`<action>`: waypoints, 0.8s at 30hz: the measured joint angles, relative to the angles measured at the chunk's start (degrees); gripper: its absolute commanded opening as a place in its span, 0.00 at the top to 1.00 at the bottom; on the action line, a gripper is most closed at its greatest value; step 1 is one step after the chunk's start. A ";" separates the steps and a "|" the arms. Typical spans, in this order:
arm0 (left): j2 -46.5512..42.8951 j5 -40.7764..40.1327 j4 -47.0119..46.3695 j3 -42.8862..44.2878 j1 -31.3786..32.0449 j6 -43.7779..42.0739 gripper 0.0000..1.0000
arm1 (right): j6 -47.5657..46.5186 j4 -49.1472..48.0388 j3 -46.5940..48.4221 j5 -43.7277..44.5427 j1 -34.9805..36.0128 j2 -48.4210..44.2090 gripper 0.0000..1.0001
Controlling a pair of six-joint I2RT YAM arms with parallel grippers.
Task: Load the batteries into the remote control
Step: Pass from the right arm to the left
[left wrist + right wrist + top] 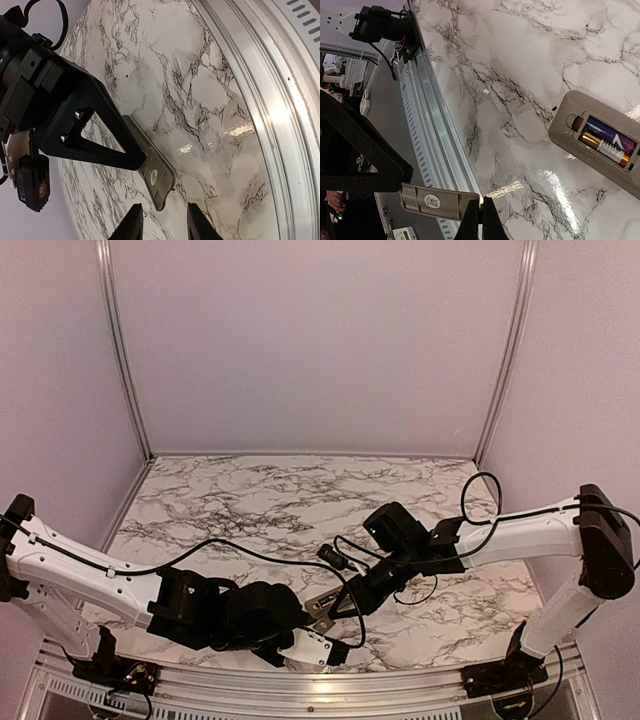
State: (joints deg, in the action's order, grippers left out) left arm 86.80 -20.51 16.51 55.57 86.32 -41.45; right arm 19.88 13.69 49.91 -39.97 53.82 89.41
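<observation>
Right pincer [480, 222] clamped shut on grey cover [437, 201], lower centre. Remote control [568, 122] lies apart, right of frame, back up on bench [520, 60], batteries [607, 142] seated in recess. Left pincer [164, 227] part-open, empty, just below cover.

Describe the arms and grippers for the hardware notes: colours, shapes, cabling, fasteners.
The left arm and right arm have white link shells with black joints, wrists and base mounts. A loose black cable loops along each. The left gripper and right gripper are matte black, with flat triangular fingers tapering to narrow tips. Two silver screws show on one right finger.
</observation>
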 measured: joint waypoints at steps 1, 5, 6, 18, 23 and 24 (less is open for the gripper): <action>0.35 -0.04 0.00 0.00 0.00 -0.26 0.71 | 0.00 0.00 0.02 -0.09 0.00 0.00 1.00; 1.49 -0.13 0.07 0.15 0.00 -1.22 0.76 | 0.00 -0.02 0.02 -0.44 0.00 0.04 1.00; 1.75 -0.15 0.04 0.37 0.00 -1.40 0.78 | 0.00 -0.02 0.02 -0.52 0.00 0.07 1.00; 2.78 -1.16 -0.76 1.46 0.00 -2.34 1.00 | 0.00 -0.07 0.02 -0.94 0.00 0.37 1.00; 2.78 -1.44 -1.27 1.68 0.04 -2.51 1.00 | -0.17 0.20 0.02 -1.11 0.00 0.59 0.75; 2.78 -1.38 -1.27 1.68 0.04 -2.45 1.00 | -0.61 0.11 0.04 -1.11 0.00 0.59 0.70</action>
State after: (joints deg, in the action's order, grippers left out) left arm 89.58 -21.89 15.25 57.25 86.37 -43.90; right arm 19.27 13.80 49.95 -41.08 53.82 90.00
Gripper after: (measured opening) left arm 0.026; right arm 0.160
